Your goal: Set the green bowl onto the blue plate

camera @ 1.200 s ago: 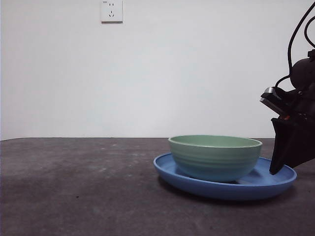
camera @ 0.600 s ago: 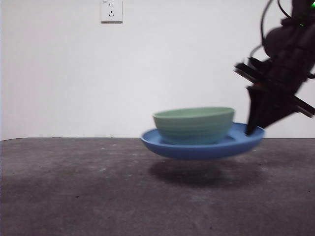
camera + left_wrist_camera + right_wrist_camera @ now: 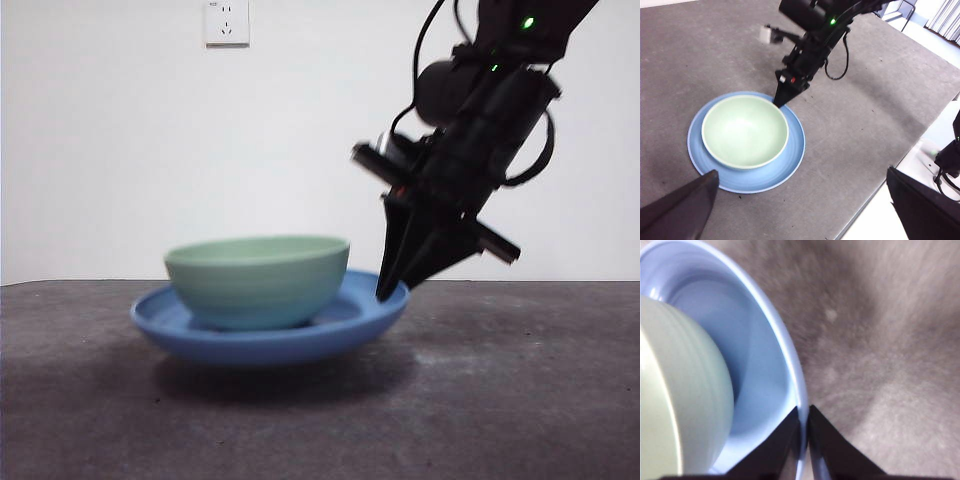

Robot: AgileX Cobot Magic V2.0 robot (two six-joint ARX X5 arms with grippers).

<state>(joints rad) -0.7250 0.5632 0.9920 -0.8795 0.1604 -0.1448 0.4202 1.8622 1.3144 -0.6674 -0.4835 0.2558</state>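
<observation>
The green bowl (image 3: 745,131) sits inside the blue plate (image 3: 792,150), held just above the grey counter (image 3: 865,115). The right gripper (image 3: 778,101) comes down with its black tip on the plate's rim, just beside the bowl. The left gripper's (image 3: 800,210) own jaws stand wide apart, holding nothing.

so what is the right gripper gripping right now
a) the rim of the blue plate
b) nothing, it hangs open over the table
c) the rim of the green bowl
a: in the right wrist view the right gripper has its jaws pinched on the blue plate at its rim, while the green bowl sits inside the plate, apart from the jaws.
</observation>
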